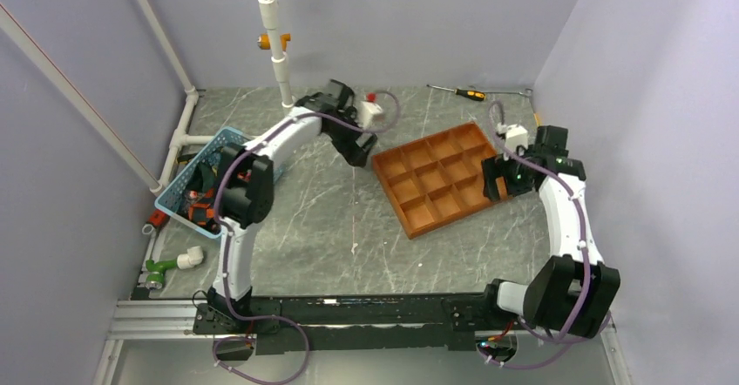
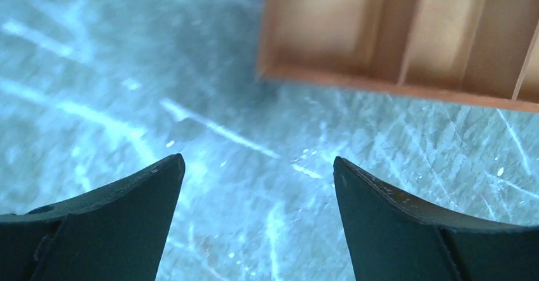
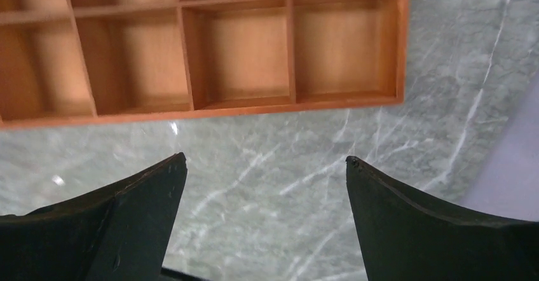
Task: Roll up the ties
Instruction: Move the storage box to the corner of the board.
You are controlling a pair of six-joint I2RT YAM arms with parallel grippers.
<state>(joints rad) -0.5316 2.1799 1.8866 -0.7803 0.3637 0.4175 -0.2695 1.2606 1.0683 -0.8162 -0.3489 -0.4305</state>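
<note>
Left hand (image 2: 257, 160) wide, empty, over bare surface (image 1: 349, 237) beside tray (image 1: 433, 178) corner. Right hand (image 3: 266, 159) wide, empty, at tray's 3 o'clock edge. I see ties (image 1: 202, 202) heaped in blue basket (image 1: 179, 180) at 9 o'clock. Tray compartments empty. My read: no tie rolled yet.

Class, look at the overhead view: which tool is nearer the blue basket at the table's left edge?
Left. The left tool hovers between the basket and the tray, beside the tray's left corner; the right tool is at the tray's right edge.
</note>
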